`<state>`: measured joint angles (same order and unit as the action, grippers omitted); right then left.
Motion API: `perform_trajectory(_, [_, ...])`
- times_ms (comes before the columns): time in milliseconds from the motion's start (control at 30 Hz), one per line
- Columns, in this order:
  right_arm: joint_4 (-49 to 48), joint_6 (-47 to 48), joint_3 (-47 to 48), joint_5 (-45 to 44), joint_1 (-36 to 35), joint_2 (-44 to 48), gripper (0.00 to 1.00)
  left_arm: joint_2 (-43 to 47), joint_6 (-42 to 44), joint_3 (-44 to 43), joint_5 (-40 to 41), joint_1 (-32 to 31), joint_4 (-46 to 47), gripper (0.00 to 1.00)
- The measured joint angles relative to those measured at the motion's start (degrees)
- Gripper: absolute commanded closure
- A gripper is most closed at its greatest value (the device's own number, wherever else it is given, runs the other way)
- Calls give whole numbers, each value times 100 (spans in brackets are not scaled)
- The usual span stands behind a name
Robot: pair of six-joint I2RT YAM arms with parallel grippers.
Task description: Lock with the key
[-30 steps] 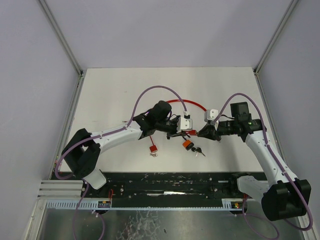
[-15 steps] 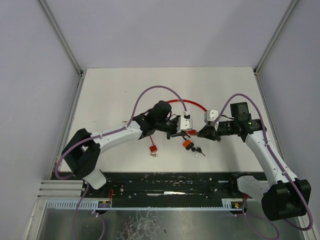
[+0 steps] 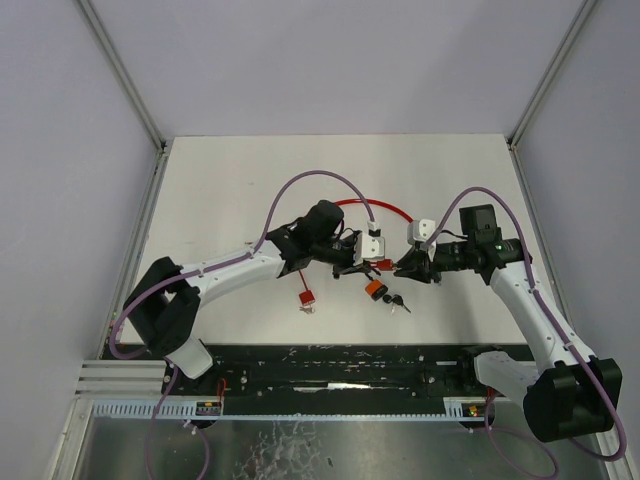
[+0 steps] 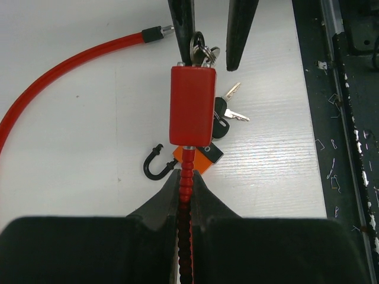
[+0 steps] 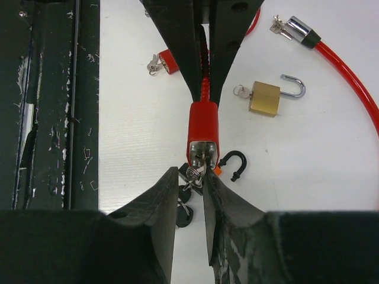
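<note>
A red lock body (image 4: 190, 106) hangs above the table on its ribbed red stem (image 4: 186, 171), and my left gripper (image 4: 187, 177) is shut on that stem. The key (image 5: 198, 168), with its ring, sticks out of the lock's (image 5: 203, 127) free end. My right gripper (image 5: 190, 173) stands at that end, its jaws a little apart either side of the key, with a gap showing. In the top view the lock (image 3: 383, 264) sits between the left gripper (image 3: 360, 262) and the right gripper (image 3: 402, 268) at mid-table.
Under the lock lie an orange padlock (image 4: 207, 158) with a black shackle (image 5: 234, 164) and loose black-headed keys (image 4: 228, 112). A brass padlock (image 5: 265, 96), a small red lock (image 3: 306, 298) and a long red cable (image 3: 375, 205) lie nearby. A black rail (image 3: 340, 365) runs along the near edge.
The right gripper's jaws have spread slightly wider round the key. Both arms and the lock stay where they were.
</note>
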<state>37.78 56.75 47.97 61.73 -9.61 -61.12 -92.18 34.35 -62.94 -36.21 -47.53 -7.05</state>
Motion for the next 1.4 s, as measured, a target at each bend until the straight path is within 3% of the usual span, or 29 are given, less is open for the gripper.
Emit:
perform_trajectory(400, [-129, -140, -4, -76, -17, 107, 71, -13, 4, -17, -98, 0, -37, 100])
perform_trajectory(867, [-33, -39, -4, -133, -22, 107, 100, -107, 33, -114, -101, 2, -142, 100])
perform_trajectory(1400, [389, 1121, -4, -850, -243, 776, 100, -444, 293, -608, -584, 160, -566, 100])
